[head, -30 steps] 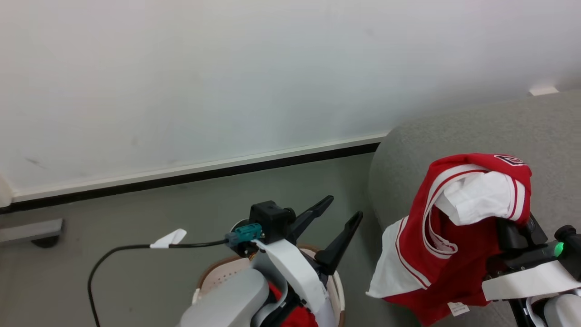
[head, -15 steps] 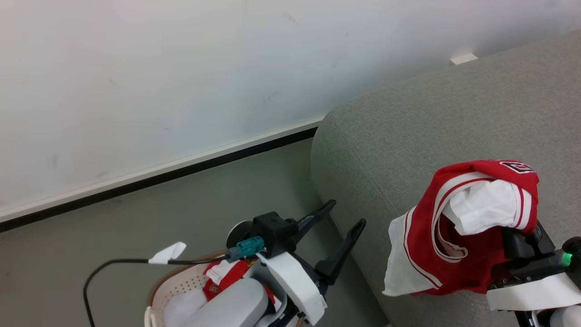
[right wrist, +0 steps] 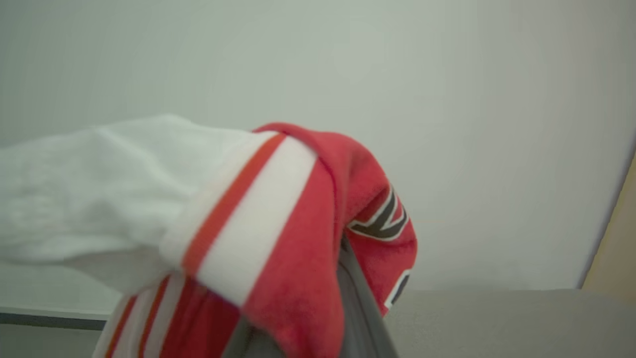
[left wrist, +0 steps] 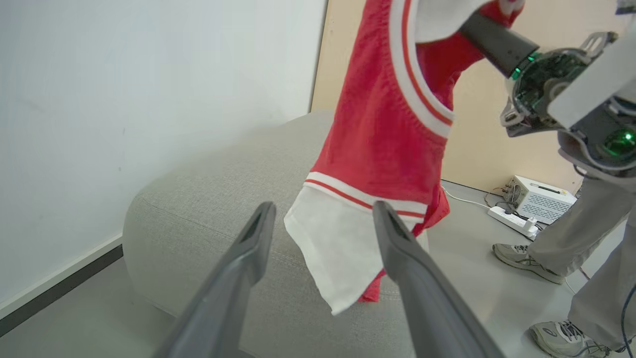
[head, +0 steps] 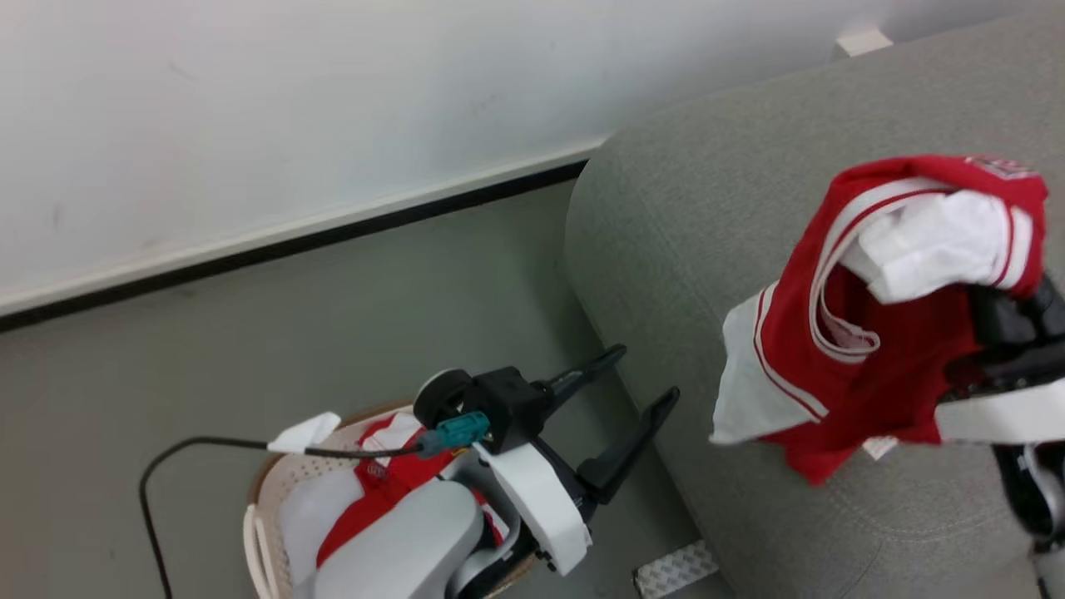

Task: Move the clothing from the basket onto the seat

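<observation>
While the right gripper (head: 1003, 314) is clamped on a red jersey (head: 874, 366), the cloth drapes over it and hangs above the sofa (head: 707, 208), its white-trimmed lower edge dangling close to the grey fabric. The left gripper (head: 645, 374) is released, its two dark fingers (head: 632, 433) spread wide and holding nothing, above the floor (head: 333, 333) between the basket (head: 260, 499) and the sofa's rounded edge. More red and white clothing (head: 391, 478) lies in the basket, partly hidden by the left forearm (head: 399, 541). In the left wrist view, a person's legs (left wrist: 586, 238) stand on the floor beyond the sofa.
</observation>
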### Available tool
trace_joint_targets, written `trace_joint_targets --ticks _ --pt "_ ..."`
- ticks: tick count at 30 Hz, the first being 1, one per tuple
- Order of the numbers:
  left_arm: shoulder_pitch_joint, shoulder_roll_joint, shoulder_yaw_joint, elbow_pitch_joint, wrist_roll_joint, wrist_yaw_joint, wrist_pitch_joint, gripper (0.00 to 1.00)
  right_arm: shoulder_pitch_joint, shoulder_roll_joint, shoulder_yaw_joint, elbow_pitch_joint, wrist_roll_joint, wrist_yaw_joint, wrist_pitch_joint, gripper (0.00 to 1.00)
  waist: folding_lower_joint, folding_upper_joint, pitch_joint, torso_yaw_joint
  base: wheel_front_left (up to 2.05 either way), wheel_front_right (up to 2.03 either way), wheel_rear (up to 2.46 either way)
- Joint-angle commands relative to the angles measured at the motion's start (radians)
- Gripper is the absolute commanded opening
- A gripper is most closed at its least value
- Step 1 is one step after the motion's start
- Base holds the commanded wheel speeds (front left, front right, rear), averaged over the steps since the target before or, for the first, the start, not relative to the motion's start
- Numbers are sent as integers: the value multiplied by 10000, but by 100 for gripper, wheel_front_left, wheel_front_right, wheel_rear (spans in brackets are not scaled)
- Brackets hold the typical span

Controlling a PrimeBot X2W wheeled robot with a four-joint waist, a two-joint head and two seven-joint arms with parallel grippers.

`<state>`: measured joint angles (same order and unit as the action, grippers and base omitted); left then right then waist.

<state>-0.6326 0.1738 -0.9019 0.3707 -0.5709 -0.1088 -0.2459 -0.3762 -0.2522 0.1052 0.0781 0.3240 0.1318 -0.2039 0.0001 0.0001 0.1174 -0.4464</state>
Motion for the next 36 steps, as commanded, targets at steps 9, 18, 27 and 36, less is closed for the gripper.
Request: trace_joint_targets --ticks 9,18,27,36 --pt "-1056 1220 5 -1192 418 -106 628 100 -3033 -611 -1606 218 367 -22 463 0 -1 -1 3143 1477 0 0 0" --pt "-1558 1774 49 -2153 311 -138 896 100 -5353 -2073 -3045 2190 502 -23 1064 0 -1 -1 4701 2388 0 0 0" --pt "-1583 2036 171 -2372 226 -80 792 100 -5999 -3261 -3732 4657 -1047 -23 1782 0 -1 -1 5218 2715 0 0 0" --pt "-1425 1904 204 -2327 -48 -36 750 100 -5328 -2248 -4002 6317 -3457 -25 4684 0 -1 -1 4948 2736 0 0 0"
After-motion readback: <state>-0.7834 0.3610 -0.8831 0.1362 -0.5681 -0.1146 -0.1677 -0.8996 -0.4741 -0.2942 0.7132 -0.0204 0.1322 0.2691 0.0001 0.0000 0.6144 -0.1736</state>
